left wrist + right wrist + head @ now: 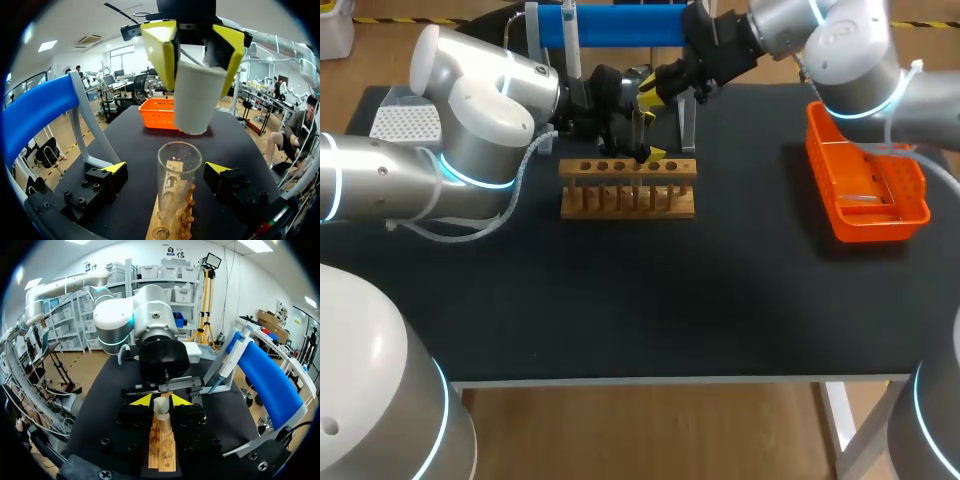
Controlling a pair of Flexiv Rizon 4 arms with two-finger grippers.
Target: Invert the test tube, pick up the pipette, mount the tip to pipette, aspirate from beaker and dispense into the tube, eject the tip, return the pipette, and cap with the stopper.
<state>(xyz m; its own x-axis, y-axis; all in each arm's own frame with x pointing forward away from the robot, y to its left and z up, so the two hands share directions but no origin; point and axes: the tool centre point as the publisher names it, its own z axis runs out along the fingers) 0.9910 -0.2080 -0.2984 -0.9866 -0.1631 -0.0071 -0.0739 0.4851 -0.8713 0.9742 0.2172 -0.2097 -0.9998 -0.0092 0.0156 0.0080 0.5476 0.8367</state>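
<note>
1. Stopper: white, clamped by its sides between both fingers of the right gripper. It hangs just above the mouth of the test tube, not yet seated.
2. Handling guess: light, probably slightly soft and grippy. Hold it by the upper part and leave the lower end free to enter.
3. Test tube: clear glass, upright in the wooden rack. Likely fragile and slippery, so press straight down, gently.
4. Left gripper: fingers spread wide either side of the tube, touching nothing.

Head camera looks down on the bench from behind; both wrist cameras face each other closely across the wooden rack.
</note>
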